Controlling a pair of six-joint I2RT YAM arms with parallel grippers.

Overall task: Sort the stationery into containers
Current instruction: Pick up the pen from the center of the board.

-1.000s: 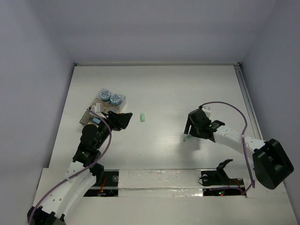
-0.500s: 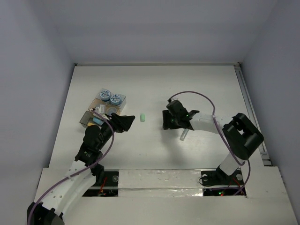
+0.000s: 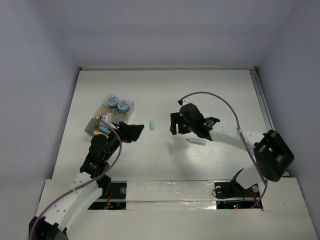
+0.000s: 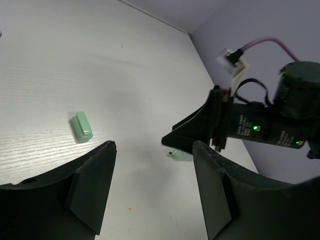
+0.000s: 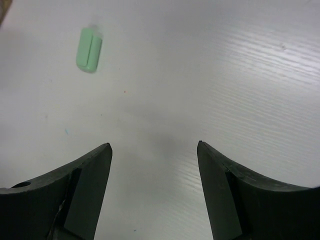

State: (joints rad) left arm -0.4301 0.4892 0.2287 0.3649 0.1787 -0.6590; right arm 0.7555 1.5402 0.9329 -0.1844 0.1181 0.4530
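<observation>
Top view: short green block [image 3: 153, 125] lies loose on the white table [image 3: 210, 90], between the two grippers, nearer the left one and touching neither. Left gripper [image 3: 134, 129] points at it from the left, right gripper [image 3: 173, 125] from the right. Three see-through boxes sit at the left of the table, well apart from the block. The far box [image 3: 131, 114] holds two round patterned-top tubs [image 3: 112, 101]; the pale items in the middle box are too small to make out. The near box [image 3: 89, 128] holds a blue piece [image 3: 103, 128] and is partly hidden by the left arm. A pale teal stick [image 3: 196, 142] lies on the table just beside the right arm's wrist, on its near side. Left wrist view: left gripper [image 4: 154, 150] released, jaws apart, only bare table between them; green block [image 4: 81, 126] lies ahead and left of the gap. This view alone shows the right gripper [image 4: 200, 132] side-on, hanging over the table, with the teal stick [image 4: 178, 155] peeking out beneath it, mostly in shadow. No boxes here. Right wrist view: right gripper [image 5: 154, 150] also released, jaws spread, nothing clasped; green block [image 5: 90, 49] lies ahead at upper left, outside the gap, showing a lengthwise groove that the other views do not resolve. The teal stick and all but a bit of the boxes are out of this view.
</observation>
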